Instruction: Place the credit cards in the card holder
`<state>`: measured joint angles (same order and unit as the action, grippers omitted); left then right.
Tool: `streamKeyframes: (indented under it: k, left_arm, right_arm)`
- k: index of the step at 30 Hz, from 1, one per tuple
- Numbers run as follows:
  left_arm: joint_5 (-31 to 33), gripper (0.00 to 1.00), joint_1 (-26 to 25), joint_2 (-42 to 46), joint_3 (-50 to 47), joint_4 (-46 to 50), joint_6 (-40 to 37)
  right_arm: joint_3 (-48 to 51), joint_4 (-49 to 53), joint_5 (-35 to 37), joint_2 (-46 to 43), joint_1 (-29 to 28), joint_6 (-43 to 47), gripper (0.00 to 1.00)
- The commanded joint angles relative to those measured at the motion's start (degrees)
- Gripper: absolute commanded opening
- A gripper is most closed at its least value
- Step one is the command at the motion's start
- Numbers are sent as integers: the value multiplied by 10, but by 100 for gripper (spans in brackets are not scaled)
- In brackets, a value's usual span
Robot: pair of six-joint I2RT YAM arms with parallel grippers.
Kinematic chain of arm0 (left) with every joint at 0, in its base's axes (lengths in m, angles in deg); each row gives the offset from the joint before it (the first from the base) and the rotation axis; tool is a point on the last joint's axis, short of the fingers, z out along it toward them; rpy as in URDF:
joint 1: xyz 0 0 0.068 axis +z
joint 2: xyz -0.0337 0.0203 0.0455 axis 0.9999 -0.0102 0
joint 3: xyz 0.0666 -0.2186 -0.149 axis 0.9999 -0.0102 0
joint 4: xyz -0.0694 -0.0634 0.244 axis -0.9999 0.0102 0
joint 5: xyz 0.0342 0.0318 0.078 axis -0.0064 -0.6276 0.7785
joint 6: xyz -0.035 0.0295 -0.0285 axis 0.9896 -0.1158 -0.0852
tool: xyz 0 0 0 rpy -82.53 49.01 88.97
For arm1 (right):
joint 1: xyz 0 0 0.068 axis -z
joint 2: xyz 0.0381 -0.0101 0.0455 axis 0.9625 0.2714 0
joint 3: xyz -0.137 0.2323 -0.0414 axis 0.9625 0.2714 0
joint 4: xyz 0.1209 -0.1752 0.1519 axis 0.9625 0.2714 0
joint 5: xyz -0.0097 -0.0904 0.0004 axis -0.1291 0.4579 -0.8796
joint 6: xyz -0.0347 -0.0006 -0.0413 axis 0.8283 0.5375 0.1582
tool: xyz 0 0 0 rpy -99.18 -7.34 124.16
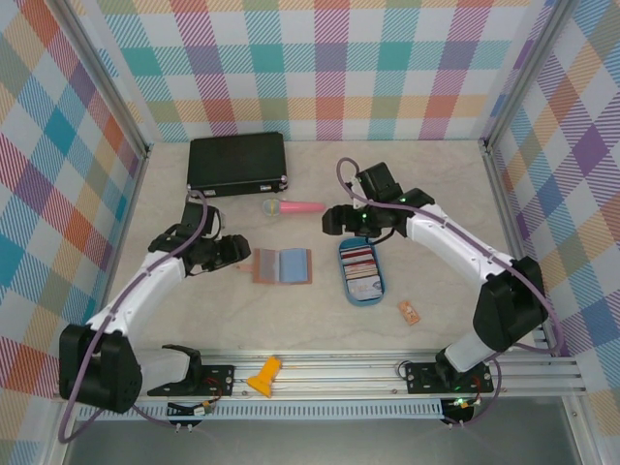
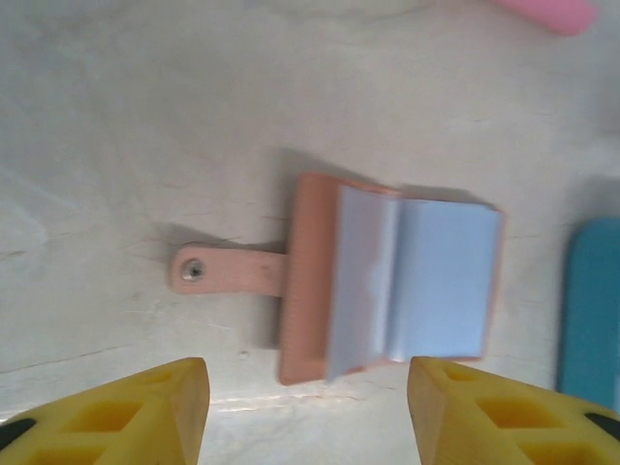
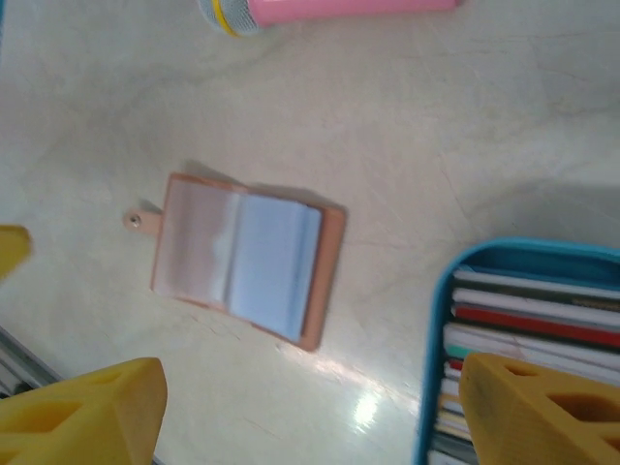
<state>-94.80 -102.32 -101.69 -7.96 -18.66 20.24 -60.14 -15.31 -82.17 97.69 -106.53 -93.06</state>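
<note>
Top external: pinkish-brown leather card holder (image 1: pixel 283 265) open, mixed-colour plastic credit cards (image 1: pixel 359 263) in blue oval tray (image 1: pixel 364 301), left gripper (image 1: pixel 235 254) and right gripper (image 1: pixel 334 222) wide, empty; pre-grasp, next probably pinch one card.

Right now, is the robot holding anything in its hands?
Nothing. The left gripper and right gripper are open and empty; the wallet lies on the table, cards in the tray.

Bare table (image 1: pixel 310 329) lies open in front of the card holder (image 1: pixel 283 265), the left gripper (image 1: pixel 242 255) stands close on its left, the blue tray (image 1: pixel 342 278) of credit cards (image 1: pixel 360 266) narrows its right side, and a pink stick (image 1: pixel 302 205) lies behind.
</note>
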Motion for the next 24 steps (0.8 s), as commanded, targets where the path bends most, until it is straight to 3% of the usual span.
streamKeyframes:
  k: [1,7,13,18,24]
  left_arm:
    - [-45,59,-16,28,3,-4,-17]
    - [-89,55,-21,14,2,0,-13]
    - [-112,33,-21,-9,-8,-20,10]
    - [-188,11,-48,-61,-29,-138,105]
    - [-130,0,-80,-138,2,-122,116]
  right_arm:
    - [-11,64,-9,-16,-2,127,79]
    - [1,23,-21,-30,-2,214,78]
    - [37,-27,-68,-56,-2,230,79]
    - [28,-30,-98,-36,-4,176,78]
    - [-19,-12,-59,20,-62,154,77]
